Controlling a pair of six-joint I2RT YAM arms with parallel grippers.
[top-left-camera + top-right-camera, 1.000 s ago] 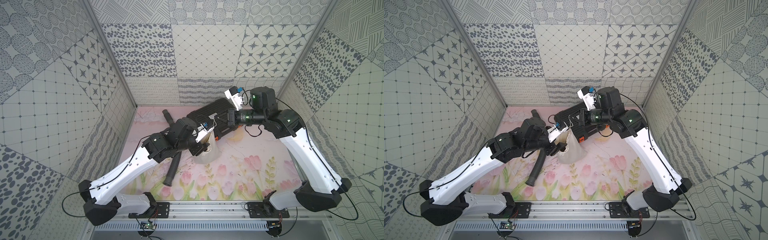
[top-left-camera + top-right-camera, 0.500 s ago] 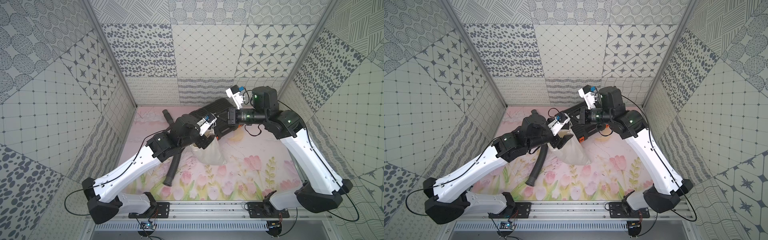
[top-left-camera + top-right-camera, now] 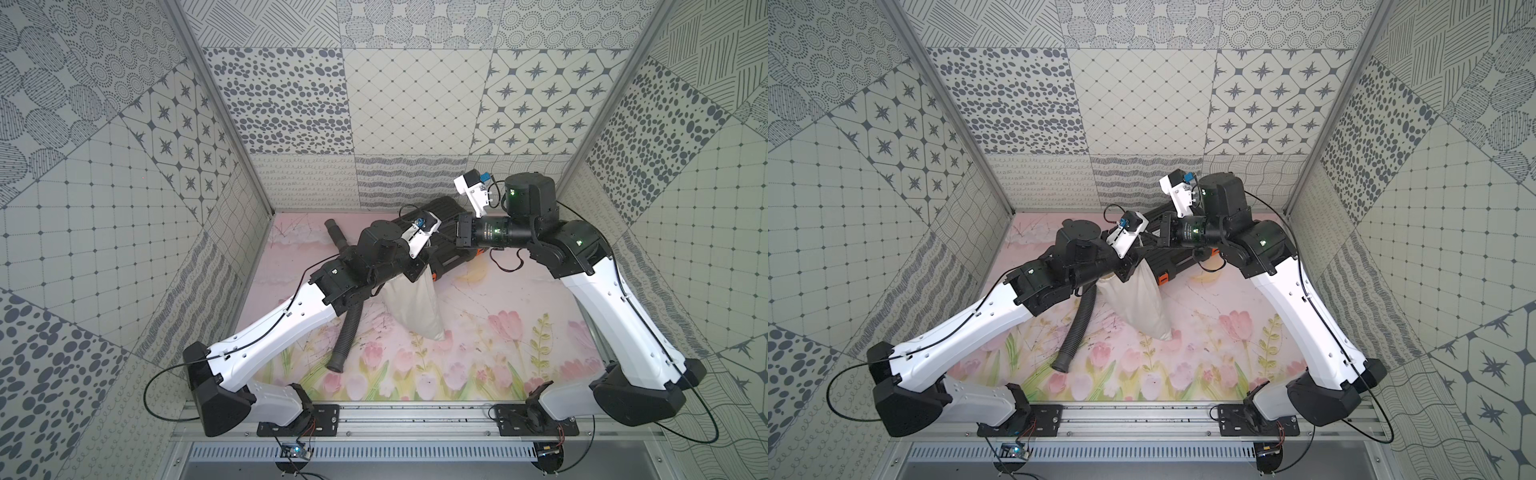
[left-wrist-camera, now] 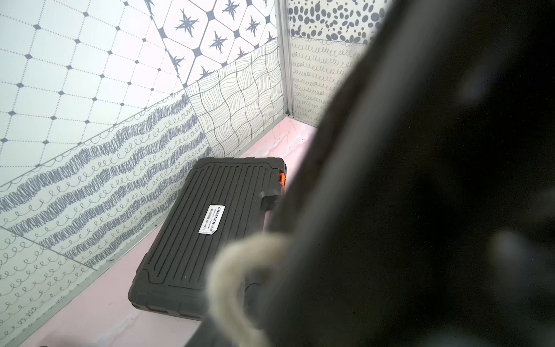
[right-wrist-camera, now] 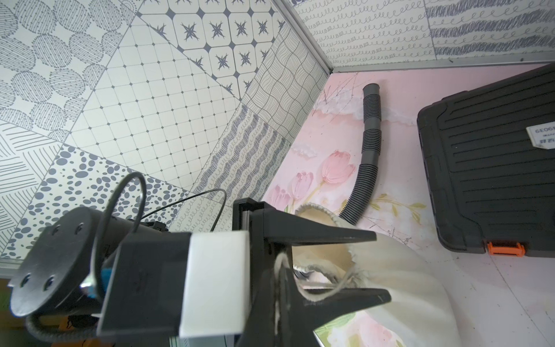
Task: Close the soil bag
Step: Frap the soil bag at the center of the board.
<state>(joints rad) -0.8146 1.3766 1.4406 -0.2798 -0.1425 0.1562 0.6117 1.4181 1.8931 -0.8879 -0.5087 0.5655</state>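
Item: right gripper (image 5: 278, 288), closed on the pale cord (image 5: 327, 290) of the soil bag (image 5: 405, 270). The cord leaves its black fingers at lower centre of the right wrist view and runs across to the gathered rim. Item: left gripper (image 5: 383, 266), fingers apart, one above and one below the bag's mouth, which is not yet drawn shut; whether they bear on the cloth cannot be told. Step in hand, as judged: cinching the mouth. Done well, the left gripper settles firmly on the neck just under the cord channel to anchor the sack. The right then draws the cord straight away from the mouth, steadily, since a sideways tug would likely drag the sack along instead of gathering it. Location: the soil bag (image 3: 415, 303) sits at the centre in both top views, its mouth raised under the left wrist and its body sloping down to the tulip-print mat (image 3: 498, 353). It is near the black case (image 5: 486, 168) and beside the corrugated hose (image 3: 347, 332). Pose: the left arm reaches up from lower left, wrist bent over the mouth. The right arm rises from lower right, elbow high, forearm level and pointing left toward the left gripper.
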